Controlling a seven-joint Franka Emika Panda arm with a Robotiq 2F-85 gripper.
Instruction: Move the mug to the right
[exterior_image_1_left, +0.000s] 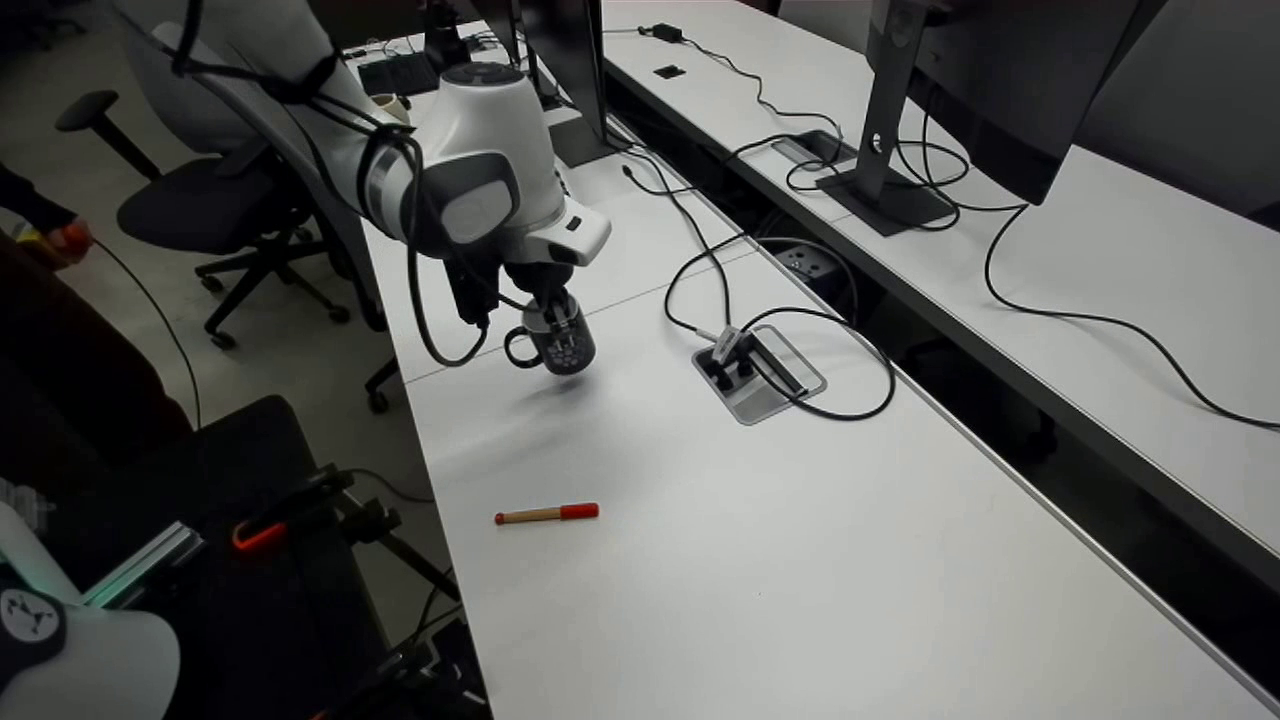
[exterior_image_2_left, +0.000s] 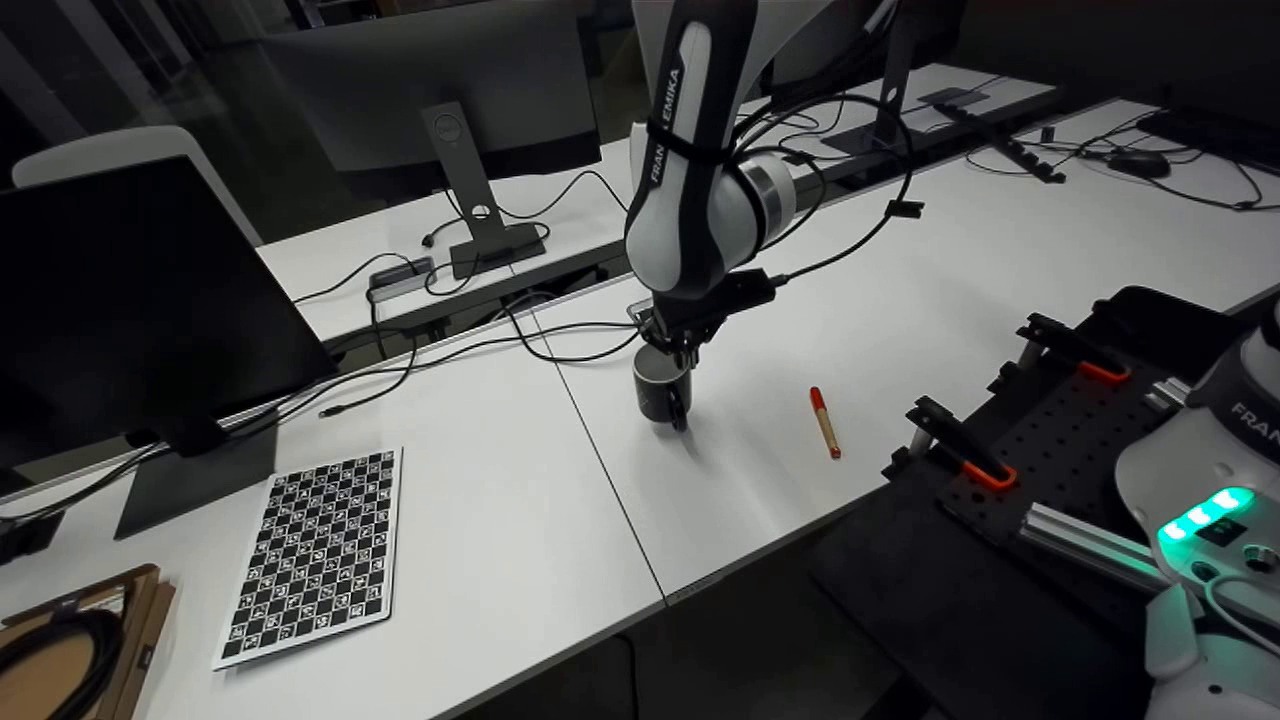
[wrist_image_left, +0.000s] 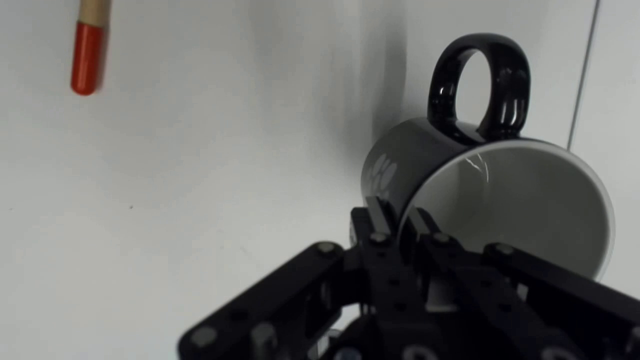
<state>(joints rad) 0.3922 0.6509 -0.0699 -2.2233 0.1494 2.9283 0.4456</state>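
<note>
Your gripper (wrist_image_left: 396, 216) pinches the mug (exterior_image_1_left: 568, 352) by its wall, one finger (wrist_image_left: 442, 252) inside and one outside, likely because the wall is easier to grip than the full round body. The mug hangs between the robot-side and gap-side edges of the bench (exterior_image_1_left: 780, 570), apparently off it (its shadow (exterior_image_1_left: 535, 400) falls apart). Its handle (wrist_image_left: 512, 90) points toward the robot-side edge; its base-to-mouth axis seems near upright, with some slight tilt.
</note>
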